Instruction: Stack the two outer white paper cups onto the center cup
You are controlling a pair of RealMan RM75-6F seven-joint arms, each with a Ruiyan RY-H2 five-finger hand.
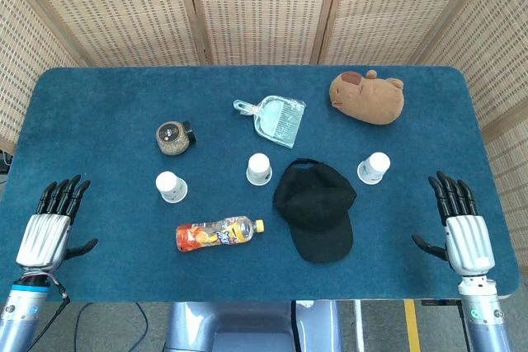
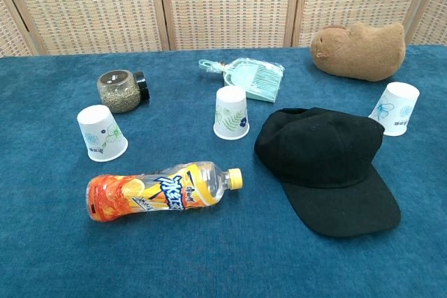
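Note:
Three white paper cups stand upside down in a row on the blue table. The left cup (image 1: 171, 186) (image 2: 102, 133) is apart from the center cup (image 1: 259, 169) (image 2: 231, 113), and the right cup (image 1: 374, 167) (image 2: 396, 108) stands beyond a black cap. My left hand (image 1: 54, 224) hovers open at the table's near left edge, well away from the left cup. At the near right edge hovers my right hand (image 1: 460, 225), also open with fingers spread and holding nothing. Neither hand shows in the chest view.
A black cap (image 1: 318, 208) (image 2: 327, 166) lies between the center and right cups. An orange drink bottle (image 1: 218, 233) (image 2: 160, 190) lies in front of the left cup. Behind are a jar (image 1: 174, 137), a teal dustpan (image 1: 276, 119) and a brown plush animal (image 1: 368, 96).

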